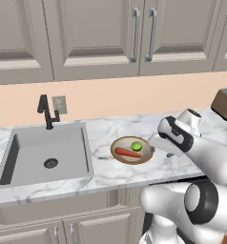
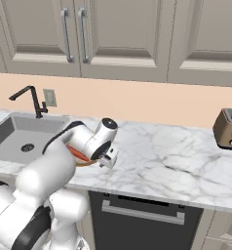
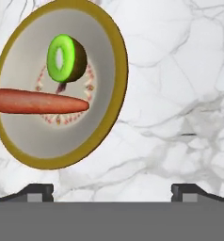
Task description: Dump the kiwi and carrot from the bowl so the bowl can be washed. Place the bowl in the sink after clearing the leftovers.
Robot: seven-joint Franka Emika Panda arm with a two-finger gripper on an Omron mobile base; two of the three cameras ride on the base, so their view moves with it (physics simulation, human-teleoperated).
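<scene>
The bowl (image 1: 131,150) sits on the white marble counter (image 1: 110,171), just to the right of the sink (image 1: 46,157) and apart from its edge. Inside it lie the kiwi (image 1: 136,146) and the carrot (image 1: 128,153), close together, the kiwi toward the wall side and the carrot toward the counter's front. In the hand view the bowl (image 3: 62,84) takes up the upper left, with the kiwi (image 3: 66,58) showing its cut green face above the long carrot (image 3: 38,101), which reaches across the bowl's middle and past its left rim.

The gripper (image 3: 112,190) hangs over bare marble just beside the bowl's right rim, not touching it. Its two fingertips (image 3: 36,192) stand wide apart at the bottom of the hand view with nothing between them, so the jaws are spread and hold nothing. From the left base view the hand (image 1: 175,136) lies just right of the bowl, low over the counter. In the right base view the arm covers most of the bowl, and only a sliver of carrot (image 2: 79,155) shows.

A black faucet (image 1: 46,110) rises behind the sink, and a toaster (image 2: 228,128) stands well off to the right.
</scene>
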